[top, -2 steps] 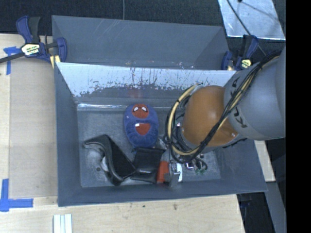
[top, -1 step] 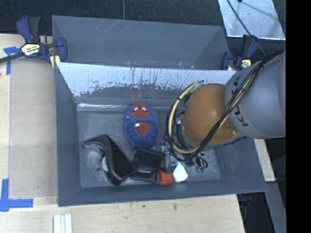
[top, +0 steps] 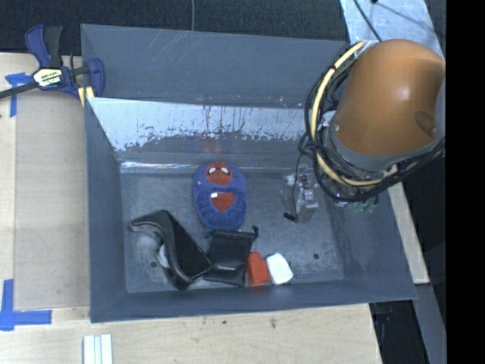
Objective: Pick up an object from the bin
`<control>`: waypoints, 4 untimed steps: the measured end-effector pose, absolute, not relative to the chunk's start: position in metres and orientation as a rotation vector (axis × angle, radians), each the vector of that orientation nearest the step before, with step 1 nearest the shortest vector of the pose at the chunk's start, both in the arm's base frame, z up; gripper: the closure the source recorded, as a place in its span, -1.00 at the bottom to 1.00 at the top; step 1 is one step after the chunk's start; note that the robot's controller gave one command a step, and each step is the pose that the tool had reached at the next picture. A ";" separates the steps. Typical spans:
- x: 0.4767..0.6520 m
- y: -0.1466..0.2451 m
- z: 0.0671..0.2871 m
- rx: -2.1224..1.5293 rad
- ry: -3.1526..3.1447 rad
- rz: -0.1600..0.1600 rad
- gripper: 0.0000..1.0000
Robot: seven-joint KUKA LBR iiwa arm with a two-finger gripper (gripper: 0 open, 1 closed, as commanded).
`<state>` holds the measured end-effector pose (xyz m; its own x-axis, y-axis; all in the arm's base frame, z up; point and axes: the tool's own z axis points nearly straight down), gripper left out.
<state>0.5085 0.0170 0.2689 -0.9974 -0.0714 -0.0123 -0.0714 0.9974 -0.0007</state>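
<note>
While the gripper hangs low over bare floor toward the right wall of the bin, nothing shows in it, and I cannot tell whether it is spread or pressed together. Nearest is a blue Spider-Man soft toy, mid-floor. A white block, an orange block and black plastic pieces lie along the front edge.

The camera sits above the grey metal bin and looks down into it, tipped somewhat off the vertical, so the far wall at the top of the view shows its inner face broadly and the near wall as a narrower band. It is near enough that the bin takes up most of the view. The arm's orange cover, coming in from the right, looms large
</note>
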 end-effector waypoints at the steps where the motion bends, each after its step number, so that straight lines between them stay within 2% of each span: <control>1: 0.515 0.033 0.190 0.091 3.143 0.000 1.00; 2: 0.516 0.032 0.194 0.089 3.137 0.000 -1.00; 3: 0.534 0.040 0.066 0.060 3.144 -0.002 -1.00; 4: 0.536 0.040 0.071 0.059 3.136 -0.001 1.00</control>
<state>0.5357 0.0404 0.0711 -0.9993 0.0375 -0.0052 0.0375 0.9993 -0.0003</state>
